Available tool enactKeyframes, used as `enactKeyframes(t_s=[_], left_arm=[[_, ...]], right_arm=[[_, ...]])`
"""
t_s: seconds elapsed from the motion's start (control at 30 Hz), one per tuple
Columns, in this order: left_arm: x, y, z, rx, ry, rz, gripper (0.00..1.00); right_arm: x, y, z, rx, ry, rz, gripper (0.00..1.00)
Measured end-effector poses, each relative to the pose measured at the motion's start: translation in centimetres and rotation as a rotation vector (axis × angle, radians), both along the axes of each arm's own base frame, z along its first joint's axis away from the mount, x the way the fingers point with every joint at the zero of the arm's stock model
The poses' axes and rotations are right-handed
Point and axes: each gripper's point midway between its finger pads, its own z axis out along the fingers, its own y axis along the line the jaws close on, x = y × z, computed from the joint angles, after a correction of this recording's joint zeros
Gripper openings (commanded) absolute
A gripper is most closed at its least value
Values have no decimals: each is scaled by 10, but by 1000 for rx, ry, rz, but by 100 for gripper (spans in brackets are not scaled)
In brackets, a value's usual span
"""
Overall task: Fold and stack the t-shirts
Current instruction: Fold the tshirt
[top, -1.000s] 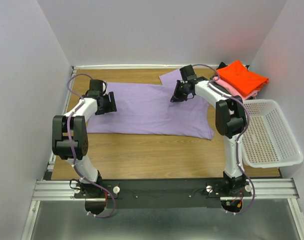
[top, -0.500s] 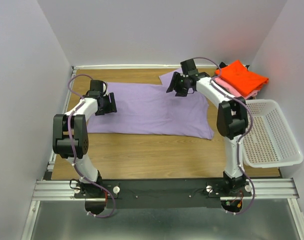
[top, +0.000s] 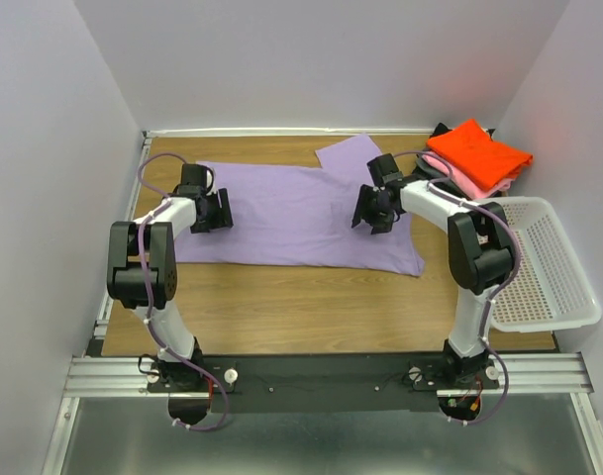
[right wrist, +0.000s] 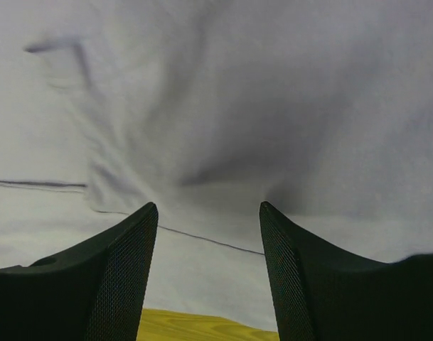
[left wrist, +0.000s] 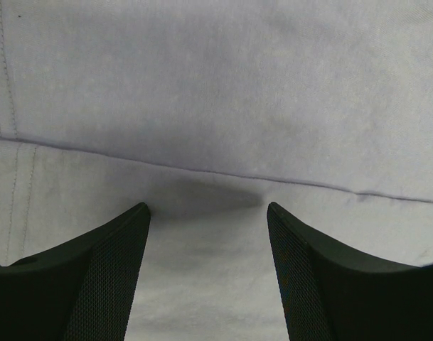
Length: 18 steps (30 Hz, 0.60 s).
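A large lavender t-shirt (top: 291, 213) lies spread across the table, one sleeve (top: 346, 153) pointing to the back. My left gripper (top: 222, 210) hangs open over the shirt's left part, its fingers (left wrist: 109, 277) apart above a seam (left wrist: 202, 172) with nothing between them. Over the shirt's right part my right gripper (top: 373, 211) also stands open, a fold edge (right wrist: 202, 238) running between its fingers (right wrist: 124, 270). At the back right, an orange-red shirt (top: 481, 150) tops a folded stack, with a pink one (top: 466, 180) and a dark one (top: 442, 130) beneath.
A white mesh basket (top: 535, 265) stands at the right edge of the wooden table (top: 301, 307). Bare wood (right wrist: 195, 328) shows under the right gripper, below the shirt's edge. White walls close in the table on three sides.
The right gripper has opened, let go of the sleeve at the back and swung toward me over the shirt's right part. The sleeve now lies flat. The left arm has hardly moved.
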Motion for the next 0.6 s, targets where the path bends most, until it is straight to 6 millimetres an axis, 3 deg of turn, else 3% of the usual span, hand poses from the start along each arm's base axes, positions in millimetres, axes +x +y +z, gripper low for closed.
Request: enactKeyframes(t_s=[0.1, 0.33, 0.6], left_arm=[[1, 0, -1, 0, -11, 0, 75], [-3, 2, -1, 10, -39, 0, 75], [-31, 6, -2, 29, -10, 7, 75]], right_arm=[[-13, -10, -15, -43, 35, -5, 66], [-20, -16, -16, -50, 17, -13, 66], [-52, -24, -18, -31, 28, -20, 65]])
